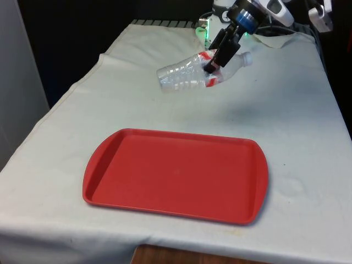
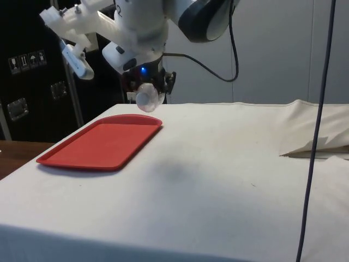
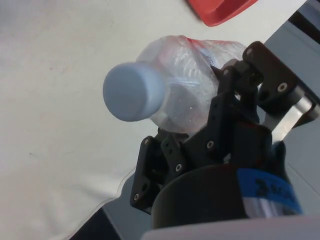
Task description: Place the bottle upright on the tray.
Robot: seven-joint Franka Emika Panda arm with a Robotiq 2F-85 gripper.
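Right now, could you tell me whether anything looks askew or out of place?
The clear plastic bottle with a white cap is held nearly on its side in the black end effector, above the white cloth beyond the flat red plastic tray. Nothing looks spilled.

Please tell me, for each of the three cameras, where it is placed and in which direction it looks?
Front view: across the table, facing the gripper holding the bottle beyond the tray.
Side view: from the table's side; arm, tray.
Wrist view: on the wrist, facing fingers and bottle cap.
Front and side views share bottle and tray.
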